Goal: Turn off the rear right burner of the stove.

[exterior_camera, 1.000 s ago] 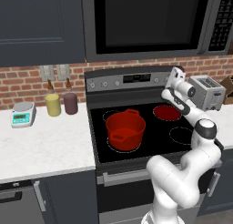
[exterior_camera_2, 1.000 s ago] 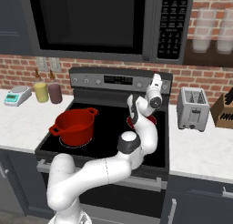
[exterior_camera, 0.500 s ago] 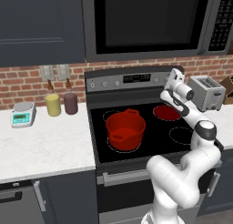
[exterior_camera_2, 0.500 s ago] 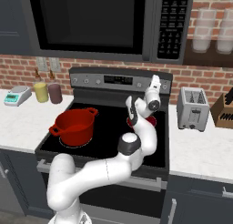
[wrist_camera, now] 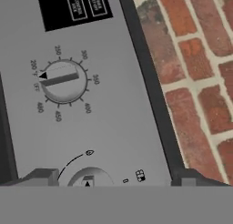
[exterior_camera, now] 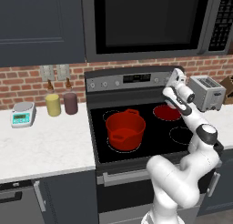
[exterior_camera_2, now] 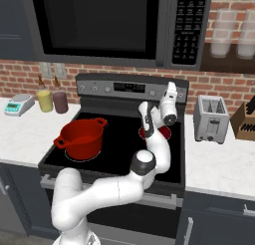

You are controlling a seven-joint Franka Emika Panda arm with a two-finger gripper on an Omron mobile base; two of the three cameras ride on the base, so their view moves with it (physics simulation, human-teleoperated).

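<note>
The stove [exterior_camera: 136, 148] has black glass and a steel back panel [exterior_camera_2: 107, 87]. Its rear right burner [exterior_camera: 164, 112] glows red and is partly hidden by my arm in the right base view [exterior_camera_2: 164, 134]. My gripper [exterior_camera: 174, 75] [exterior_camera_2: 172, 87] is at the right end of the back panel, pointing at it. In the hand view the gripper [wrist_camera: 113, 178] is open, one fingertip [wrist_camera: 41, 176] on each side of a small knob [wrist_camera: 88, 178] without touching it. A larger temperature dial [wrist_camera: 63, 80] is above it.
A red pot [exterior_camera: 125, 129] [exterior_camera_2: 81, 138] stands on the front left burner. A toaster [exterior_camera: 207, 92] [exterior_camera_2: 210, 118] is on the counter right of the stove. The microwave [exterior_camera: 145, 20] hangs close overhead. Two bottles [exterior_camera: 61, 102] and a scale [exterior_camera: 22, 114] are at the left.
The jaws have spread apart. The hand has stayed at the right end of the panel and the burner still glows red.
</note>
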